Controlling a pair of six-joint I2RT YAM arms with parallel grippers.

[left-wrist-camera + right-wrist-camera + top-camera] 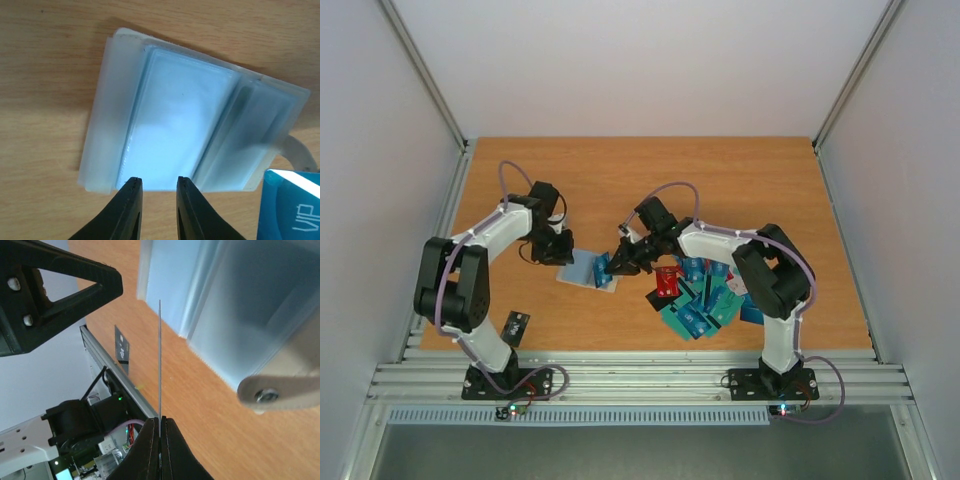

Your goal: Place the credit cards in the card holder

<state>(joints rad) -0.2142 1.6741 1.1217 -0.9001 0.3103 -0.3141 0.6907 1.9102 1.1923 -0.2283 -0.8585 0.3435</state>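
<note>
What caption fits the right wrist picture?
Right gripper holds a credit card edge-on beside the open card holder.

The wood-grain bench (720, 170) carries the open card holder (582, 270), lying flat left of its middle. A heap of teal, blue and red credit cards (700, 300) lies toward the near right edge. One black card (515, 327) lies alone by the near left corner.

Robot lab cell, white walls (620, 60), alu rails (640, 381), wood tabletop (620, 170)

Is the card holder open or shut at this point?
Open. The card holder lies spread on the table, clear sleeves facing up, its clasp tab hanging free to one side.
</note>
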